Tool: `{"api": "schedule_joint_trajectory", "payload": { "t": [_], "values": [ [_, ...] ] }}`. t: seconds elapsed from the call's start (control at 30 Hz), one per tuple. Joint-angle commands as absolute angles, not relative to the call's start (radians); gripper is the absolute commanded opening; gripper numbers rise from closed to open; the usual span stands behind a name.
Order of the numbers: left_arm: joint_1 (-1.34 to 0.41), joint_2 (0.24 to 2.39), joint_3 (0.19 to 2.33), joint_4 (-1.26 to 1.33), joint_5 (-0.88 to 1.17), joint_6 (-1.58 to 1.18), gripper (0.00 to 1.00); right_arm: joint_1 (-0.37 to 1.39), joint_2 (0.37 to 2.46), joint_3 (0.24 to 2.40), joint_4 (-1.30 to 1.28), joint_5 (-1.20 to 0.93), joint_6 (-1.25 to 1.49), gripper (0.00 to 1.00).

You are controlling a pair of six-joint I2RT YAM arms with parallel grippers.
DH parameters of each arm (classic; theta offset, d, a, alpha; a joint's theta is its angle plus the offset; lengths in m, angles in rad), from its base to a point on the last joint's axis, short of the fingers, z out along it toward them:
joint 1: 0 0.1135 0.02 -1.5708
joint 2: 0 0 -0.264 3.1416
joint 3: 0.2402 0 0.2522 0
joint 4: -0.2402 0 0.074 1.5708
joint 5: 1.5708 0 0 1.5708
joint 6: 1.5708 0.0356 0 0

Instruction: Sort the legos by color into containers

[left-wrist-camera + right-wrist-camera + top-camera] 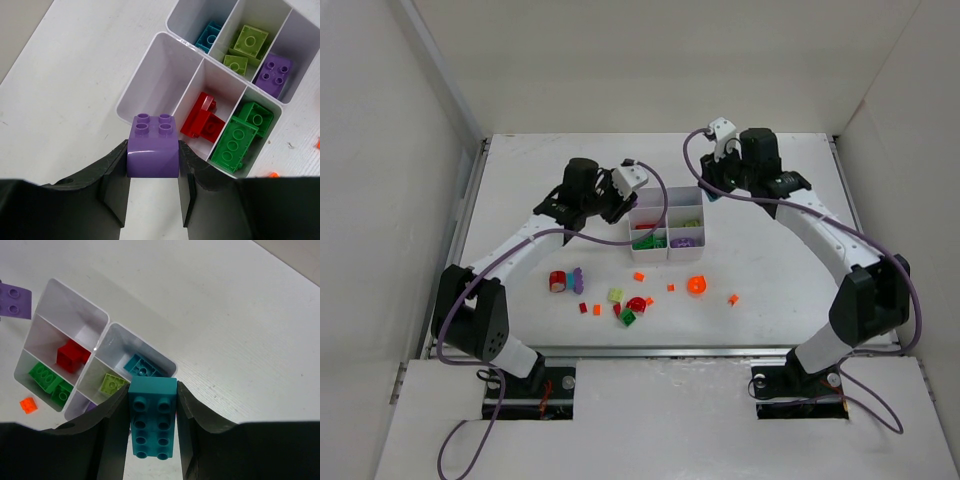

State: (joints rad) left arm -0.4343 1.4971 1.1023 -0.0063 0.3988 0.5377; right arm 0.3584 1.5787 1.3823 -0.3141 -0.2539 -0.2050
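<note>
left claw (pixel 152 156) around purple lego (pixel 153 134)

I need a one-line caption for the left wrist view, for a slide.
Left gripper holds a purple brick near the partly filled white tray.

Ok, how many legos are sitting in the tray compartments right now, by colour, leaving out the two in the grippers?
Cyan legos: 1
Yellow-green legos: 2
Purple legos: 1
Red legos: 1, though it may be two pieces
Green legos: 2
Total: 7
</note>
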Motion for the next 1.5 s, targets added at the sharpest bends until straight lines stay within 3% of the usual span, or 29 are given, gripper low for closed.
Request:
{"api": "schedule_joint_trajectory", "payload": {
  "t": [0.0,0.63,0.73,0.8,1.03,1.47],
  "values": [
    [-0.426,1.489,1.14,0.0,0.397,0.534,0.0,0.342,1.531,1.371,-0.316,-0.241,-0.218,0.0],
    [-0.426,1.471,1.103,0.028,0.397,0.534,0.0,0.314,1.488,1.371,-0.305,-0.241,-0.218,0.0],
    [-0.426,1.471,1.103,0.028,0.397,0.534,0.0,0.305,1.488,1.371,-0.293,-0.297,-0.259,0.0],
    [-0.426,1.471,1.103,0.028,0.388,0.525,0.0,0.305,1.488,1.342,-0.279,-0.443,-0.332,0.0],
    [-0.385,1.48,1.103,0.046,0.379,0.463,0.0,0.324,1.522,1.279,-0.172,-0.727,-0.716,0.0],
    [-0.385,1.451,1.074,0.055,0.379,0.463,0.0,0.373,1.746,1.416,-0.172,-0.815,-0.865,0.0]
  ]
}}
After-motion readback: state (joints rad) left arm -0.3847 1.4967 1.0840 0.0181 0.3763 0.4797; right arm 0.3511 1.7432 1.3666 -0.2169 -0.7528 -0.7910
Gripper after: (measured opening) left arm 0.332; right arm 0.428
